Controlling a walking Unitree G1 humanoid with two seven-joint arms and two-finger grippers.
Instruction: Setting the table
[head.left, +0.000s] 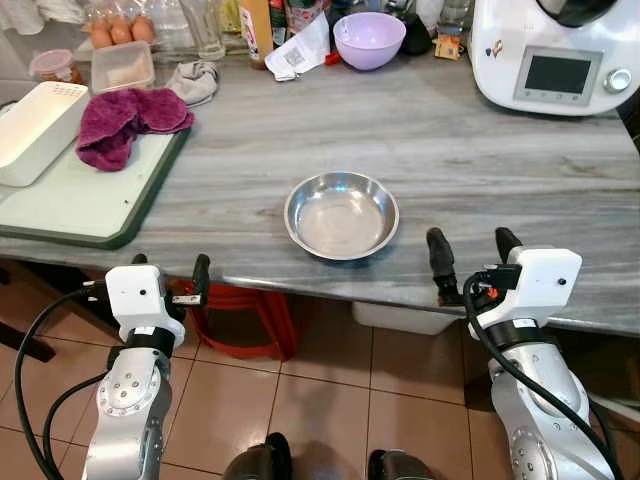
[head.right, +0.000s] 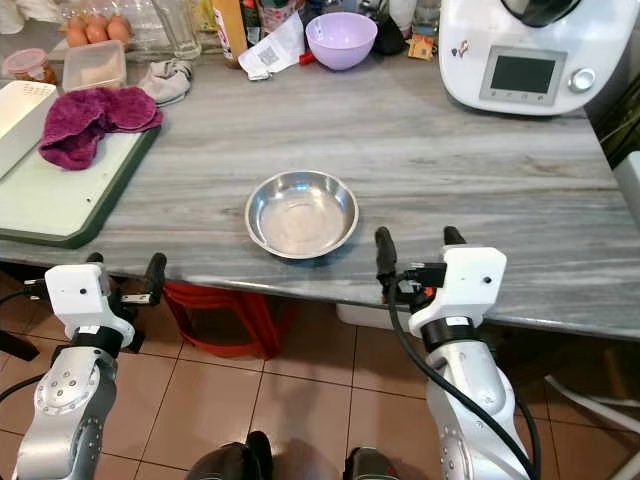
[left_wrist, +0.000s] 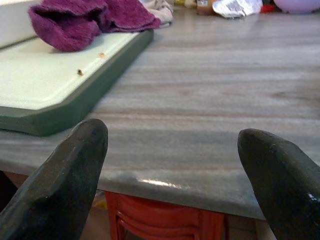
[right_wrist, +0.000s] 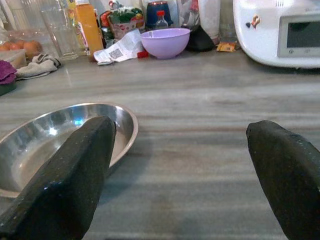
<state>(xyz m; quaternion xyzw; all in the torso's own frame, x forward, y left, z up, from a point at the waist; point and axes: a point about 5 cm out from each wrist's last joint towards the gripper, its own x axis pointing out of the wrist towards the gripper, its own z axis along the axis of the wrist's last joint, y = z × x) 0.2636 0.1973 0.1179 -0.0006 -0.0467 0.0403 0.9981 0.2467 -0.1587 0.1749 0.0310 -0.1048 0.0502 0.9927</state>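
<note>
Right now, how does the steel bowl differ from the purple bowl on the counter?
The steel bowl is shiny metal, wide and shallow; the purple bowl is matte lilac, deeper and narrower. The steel bowl sits alone near the counter's front edge, while the purple bowl stands at the back among clutter. Both are upright and look empty.

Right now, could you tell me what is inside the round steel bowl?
The round steel bowl on the grey wooden countertop appears empty; its shiny bottom shows fully, nothing covered.
</note>
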